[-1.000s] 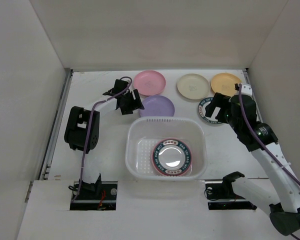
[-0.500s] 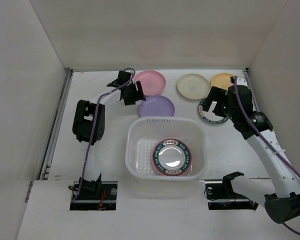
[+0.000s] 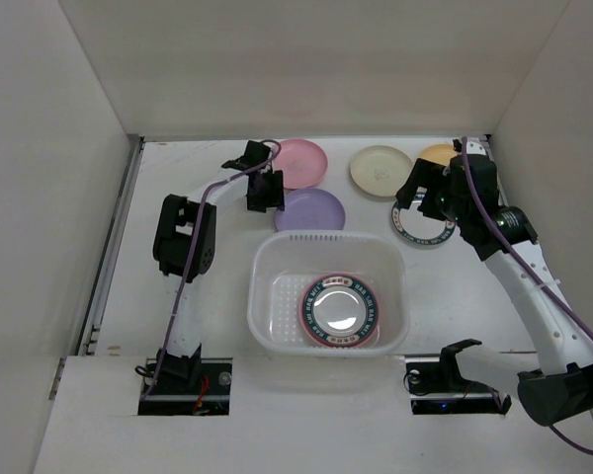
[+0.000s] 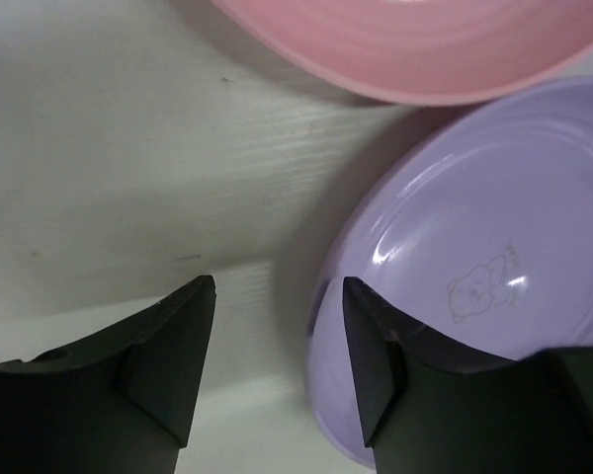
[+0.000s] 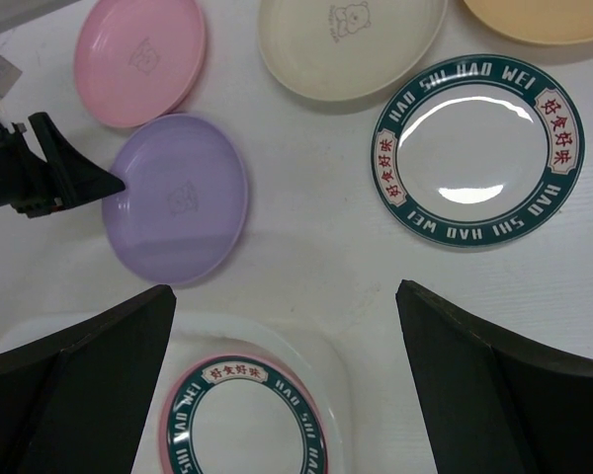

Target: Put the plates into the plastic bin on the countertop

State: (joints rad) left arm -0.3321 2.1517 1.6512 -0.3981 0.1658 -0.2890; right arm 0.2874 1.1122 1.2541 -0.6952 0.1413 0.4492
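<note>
The plastic bin (image 3: 267, 296) stands mid-countertop (image 3: 193, 163) and holds a teal-rimmed plate (image 3: 340, 309) stacked on a pink one. Behind it lie a purple plate (image 3: 314, 209), a pink plate (image 3: 298, 161), a cream plate (image 3: 381, 170), an orange-yellow plate (image 3: 437, 154) and a second teal-rimmed plate (image 3: 423, 229). My left gripper (image 3: 265, 192) is open at the purple plate's left edge. In the left wrist view (image 4: 277, 296) one finger (image 4: 376, 365) is over the purple plate's (image 4: 474, 257) rim, the other on the counter side. My right gripper (image 3: 425, 196) is open and empty, above the second teal-rimmed plate (image 5: 477, 148).
White walls close in the counter at the back and both sides. The right wrist view shows the bin's rim (image 5: 321, 346) below, the purple plate (image 5: 176, 196) and the left gripper (image 5: 49, 173) beside it. The right arm partly covers the orange-yellow plate.
My left gripper has partly closed at the purple plate's left edge. My right gripper has drawn back towards the far wall, over the teal-rimmed plate. No plate has moved.
</note>
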